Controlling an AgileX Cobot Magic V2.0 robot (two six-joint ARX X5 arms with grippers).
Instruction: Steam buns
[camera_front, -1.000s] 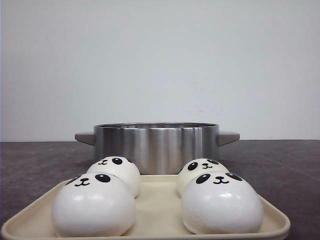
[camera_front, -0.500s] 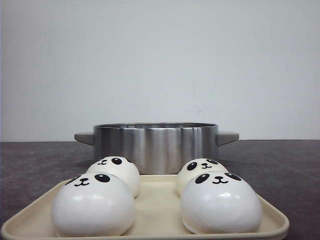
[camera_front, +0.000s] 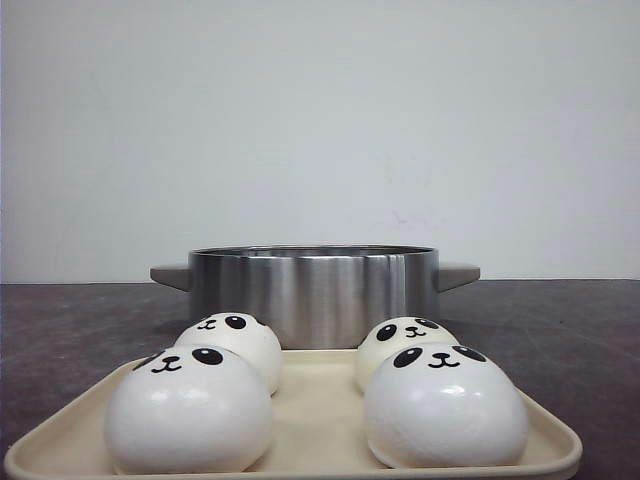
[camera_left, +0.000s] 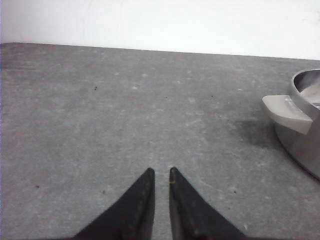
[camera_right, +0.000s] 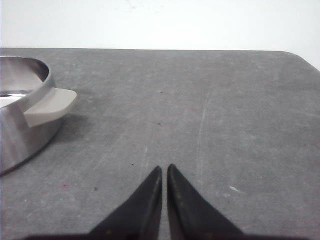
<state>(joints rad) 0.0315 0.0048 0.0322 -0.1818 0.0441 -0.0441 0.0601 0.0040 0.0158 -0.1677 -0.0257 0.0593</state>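
Note:
Several glossy white panda-faced buns sit on a cream tray (camera_front: 312, 402) close to the front camera: one at front left (camera_front: 188, 418), one at front right (camera_front: 445, 412), and two behind them (camera_front: 238, 340) (camera_front: 400, 336). Behind the tray stands the steel pot (camera_front: 310, 295) with grey handles. My left gripper (camera_left: 160, 170) is shut and holds nothing. It hovers over bare tabletop, with the pot (camera_left: 304, 127) off to one side. My right gripper (camera_right: 164, 167) is also shut and holds nothing, beside the pot (camera_right: 20, 122). Neither gripper shows in the front view.
The dark grey tabletop (camera_front: 560, 330) spreads on both sides of the pot. A plain white wall (camera_front: 320, 120) runs behind it. In the right wrist view the table's far corner (camera_right: 300, 56) is rounded.

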